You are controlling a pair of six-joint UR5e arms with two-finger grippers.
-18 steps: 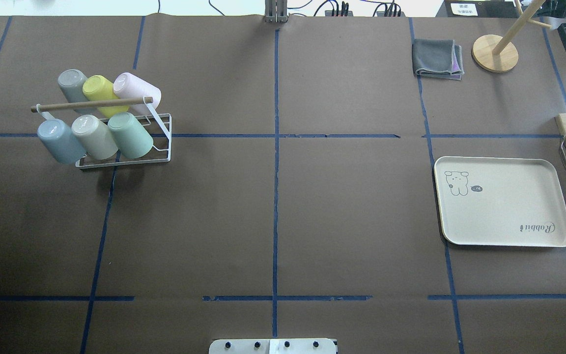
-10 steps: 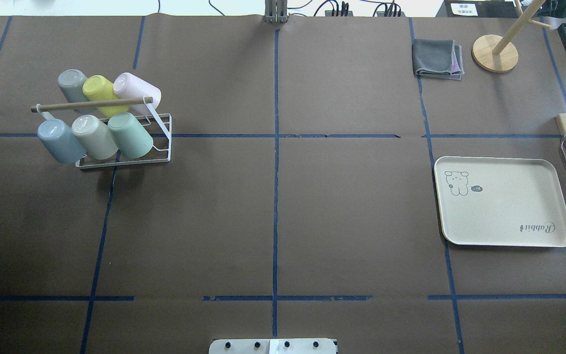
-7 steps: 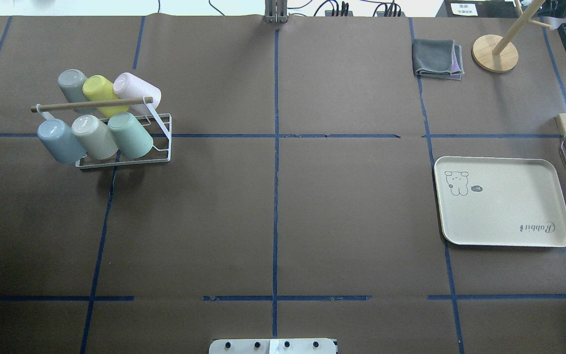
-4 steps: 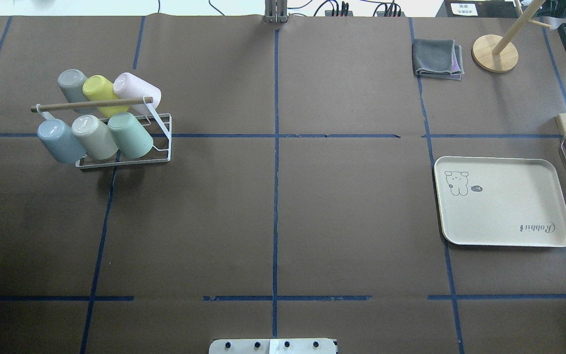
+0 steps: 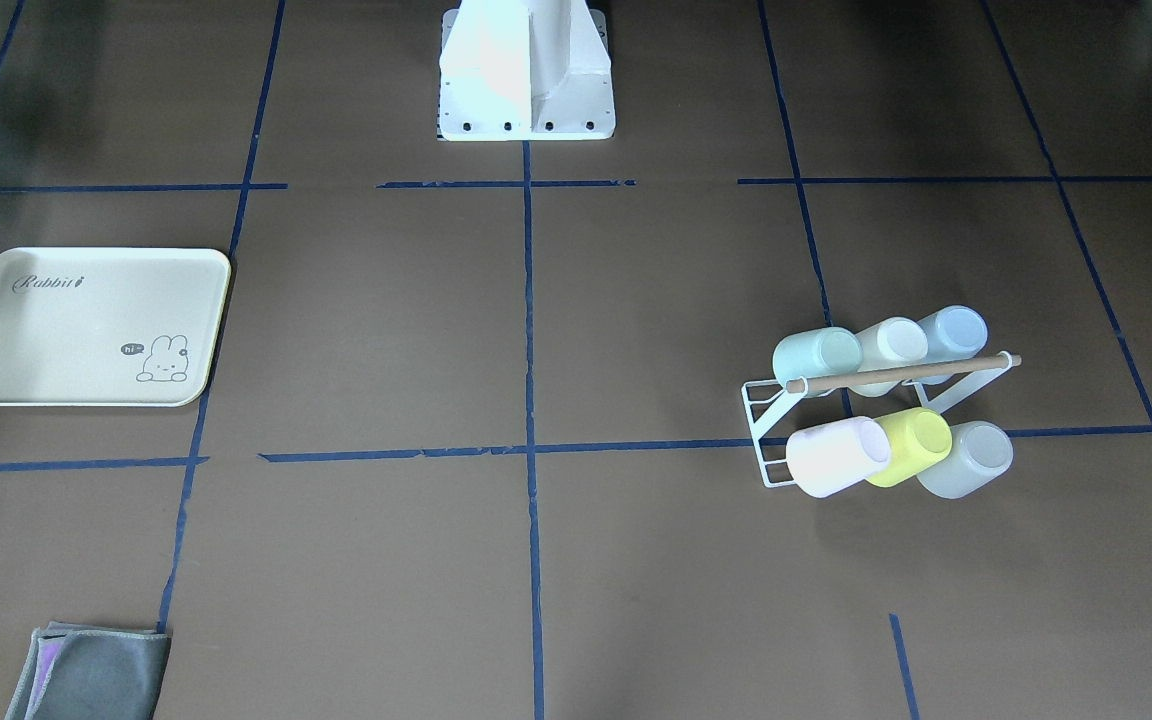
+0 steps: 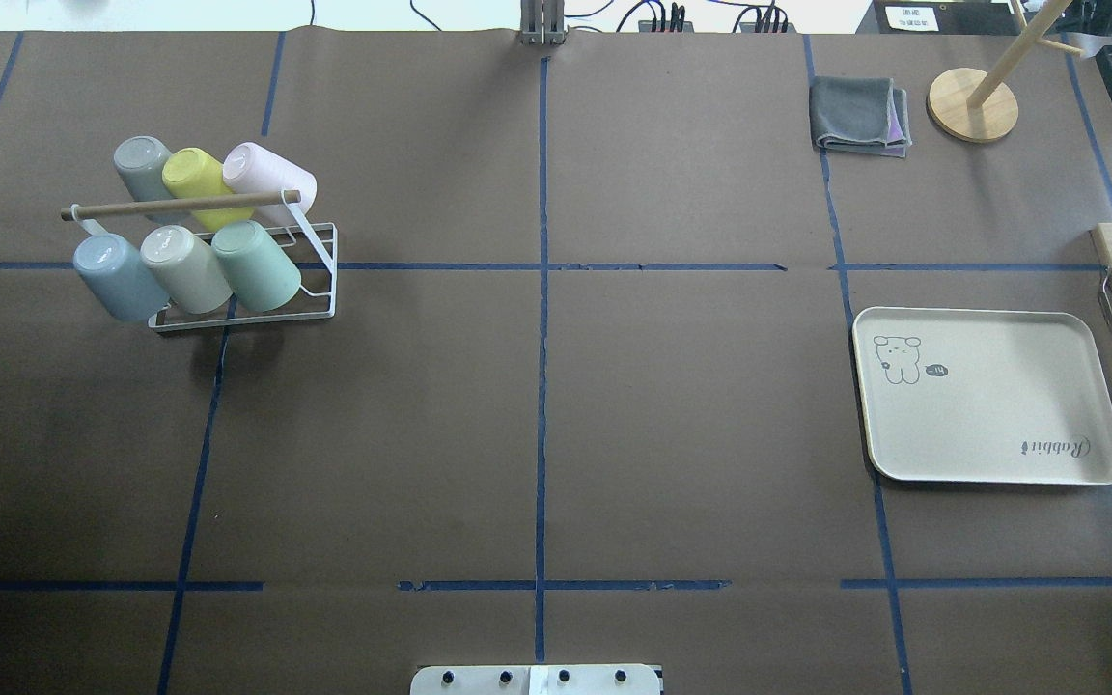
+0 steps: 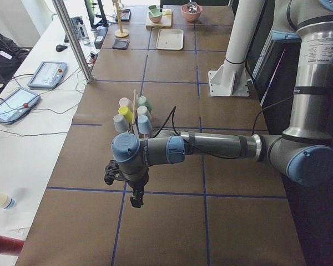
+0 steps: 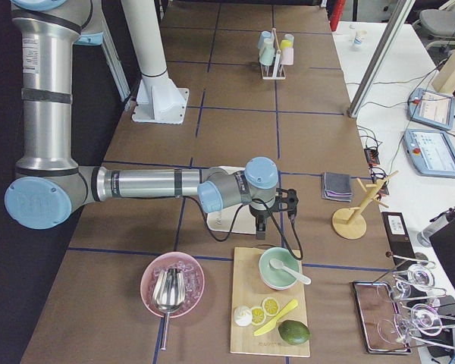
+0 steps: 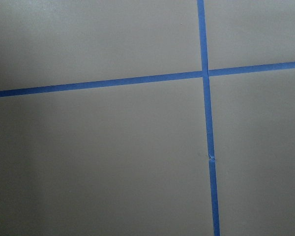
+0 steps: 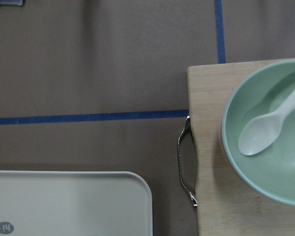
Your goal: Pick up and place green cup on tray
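Note:
The green cup (image 6: pixel 255 265) is pale mint and lies tilted in a white wire rack (image 6: pixel 317 311), at the right end of the row nearest the robot; it also shows in the front view (image 5: pixel 816 355). The cream tray (image 6: pixel 990 396) with its rabbit drawing lies flat on the right side of the table, with nothing on it. My left gripper (image 7: pixel 136 198) hangs over bare table short of the rack, seen only from the side, so I cannot tell its state. My right gripper (image 8: pixel 261 230) hangs between the tray and the wooden board, and I cannot tell its state either.
The rack also holds blue, beige, grey, yellow-green and pink cups under a wooden bar (image 6: pixel 180 205). A grey cloth (image 6: pixel 858 116) and a wooden stand (image 6: pixel 972 104) sit far right. A wooden board (image 10: pixel 211 147) with a green bowl (image 10: pixel 265 132) lies beside the tray.

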